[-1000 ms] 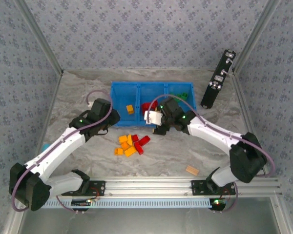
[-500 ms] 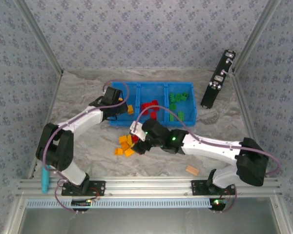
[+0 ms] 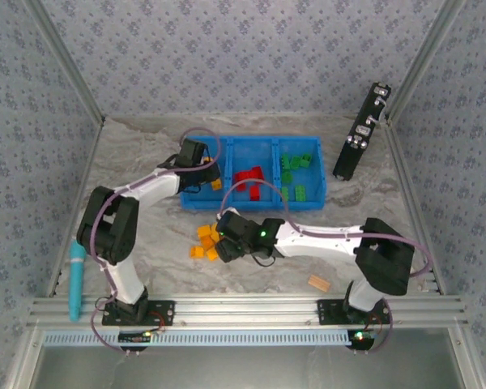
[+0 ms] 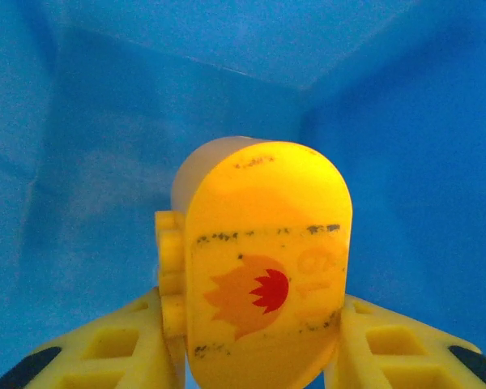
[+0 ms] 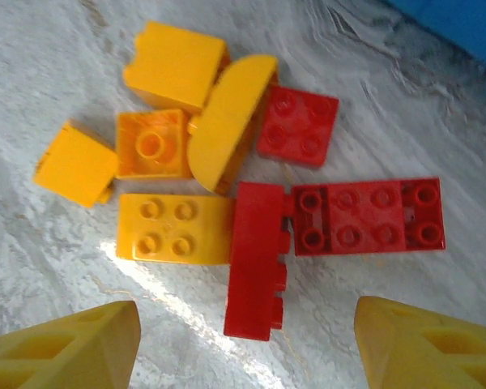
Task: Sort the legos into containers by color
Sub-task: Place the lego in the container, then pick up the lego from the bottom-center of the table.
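Observation:
My left gripper (image 4: 259, 361) is shut on an orange-yellow rounded lego (image 4: 263, 259) with a flame print, held inside the left compartment of the blue tray (image 3: 251, 140). In the top view that gripper (image 3: 204, 172) is over the same compartment, where an orange brick (image 3: 216, 184) lies. Red bricks (image 3: 247, 177) fill the middle compartment and green ones (image 3: 296, 174) the right. My right gripper (image 5: 247, 348) hangs open over the loose pile (image 3: 202, 243) on the table. Between its fingers lies a red brick on its side (image 5: 257, 259), beside a flat red brick (image 5: 368, 215) and a yellow brick (image 5: 174, 228).
A black oblong device (image 3: 360, 134) leans at the back right. A tan block (image 3: 318, 283) lies near the front rail. A teal cylinder (image 3: 75, 279) lies at the left edge. The right arm stretches across the table in front of the tray.
The left arm came down into the tray's left compartment with its brick. The right gripper left the tray, came down over the pile, and its jaws narrowed.

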